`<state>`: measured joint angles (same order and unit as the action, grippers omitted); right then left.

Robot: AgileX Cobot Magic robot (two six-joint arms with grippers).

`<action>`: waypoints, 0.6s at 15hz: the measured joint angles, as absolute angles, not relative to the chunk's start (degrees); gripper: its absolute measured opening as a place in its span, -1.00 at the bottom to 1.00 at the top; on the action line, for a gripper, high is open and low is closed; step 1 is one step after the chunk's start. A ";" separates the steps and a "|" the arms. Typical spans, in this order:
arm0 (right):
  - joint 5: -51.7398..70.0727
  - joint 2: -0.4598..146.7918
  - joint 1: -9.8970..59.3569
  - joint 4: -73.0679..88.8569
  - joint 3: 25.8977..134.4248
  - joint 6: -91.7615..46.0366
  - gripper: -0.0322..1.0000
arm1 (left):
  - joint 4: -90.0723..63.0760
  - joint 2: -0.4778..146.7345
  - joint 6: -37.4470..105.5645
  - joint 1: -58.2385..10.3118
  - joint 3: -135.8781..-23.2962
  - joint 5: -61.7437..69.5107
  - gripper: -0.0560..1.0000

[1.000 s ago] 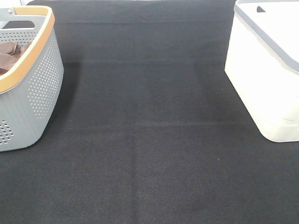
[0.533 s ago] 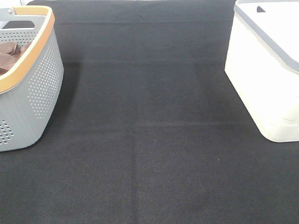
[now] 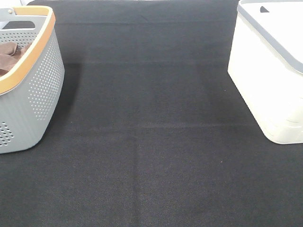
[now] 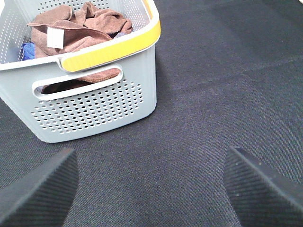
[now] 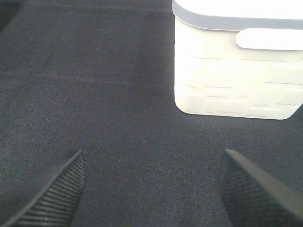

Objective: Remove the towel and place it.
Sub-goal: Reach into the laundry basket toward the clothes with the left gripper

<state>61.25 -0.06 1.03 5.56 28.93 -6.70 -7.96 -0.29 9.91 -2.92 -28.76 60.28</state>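
- The left gripper [image 4: 150, 156] is spread wide. Its two dark ribbed pads [image 4: 42, 194] sit far apart with only the black table cloth [image 4: 213, 94] between them, and they hold nothing.
- Just past that open gap stands the grey basket [image 4: 94, 109], with its perforated end wall and handle slot [image 4: 78, 81] turned toward the gripper. The gripper is apart from the basket, not touching it.
- The towel [image 4: 80, 23] is brown and lies crumpled inside the basket, beyond the near wall and below the yellow rim [image 4: 109, 49]. It is well clear of the pads.
- A white tag [image 4: 55, 37] lies on top of the towel. Part of the towel shows through the handle slot. A bit of something blue [image 4: 27, 49] sits beside it against the basket's side; what it is cannot be told.
- The right gripper [image 5: 152, 156] is also opened wide and empty, over bare cloth.
- Beyond it and off to one side stands the white bin [image 5: 236, 80] with its grey rim [image 5: 236, 21], apart from the gripper.
- In the high view the basket [image 3: 42, 85] is at the far left edge, with the towel [image 3: 8, 54] just visible inside. The white bin [image 3: 265, 80] is at the far right, and the cloth [image 3: 151, 142] lies wide between them.
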 joint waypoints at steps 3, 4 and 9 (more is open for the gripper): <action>61.25 -0.06 1.03 5.56 28.93 -6.70 0.50 | -7.96 -0.29 9.91 -2.92 -28.76 60.28 0.62; 61.25 -0.06 1.03 5.56 28.93 -6.70 0.50 | -7.96 -0.29 9.91 -2.92 -28.76 60.28 0.62; 61.25 -0.06 1.03 5.56 28.93 -6.70 0.50 | -7.96 -0.29 9.91 -2.92 -28.76 60.28 0.62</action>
<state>61.25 -0.06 1.03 5.56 28.93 -6.70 -7.96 -0.29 9.91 -2.92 -28.76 60.28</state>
